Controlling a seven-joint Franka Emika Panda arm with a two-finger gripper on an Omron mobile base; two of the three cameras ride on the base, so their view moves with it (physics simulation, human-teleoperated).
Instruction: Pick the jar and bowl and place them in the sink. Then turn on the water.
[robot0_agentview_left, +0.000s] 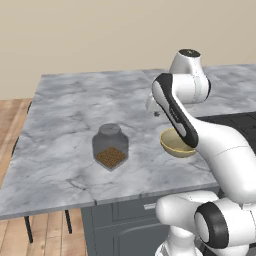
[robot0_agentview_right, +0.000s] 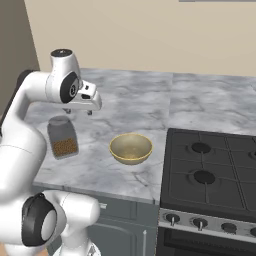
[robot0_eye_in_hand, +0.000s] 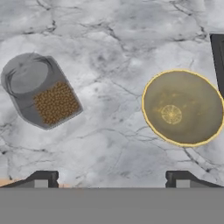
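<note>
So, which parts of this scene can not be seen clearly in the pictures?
- Shallow yellowish-tan bowl: in the left base view, the white arm covers its right part.
- Black stove: in the hand view, cut off by the right edge.
- Sink and tap: their place cannot be told.

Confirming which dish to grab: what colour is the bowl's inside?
Speckled olive, with a yellowish-tan rim; the bowl shows best in the hand view.

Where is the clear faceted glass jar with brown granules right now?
The clear faceted glass jar stands upright on the grey marble counter, left of the yellowish-tan bowl and apart from it.
</note>
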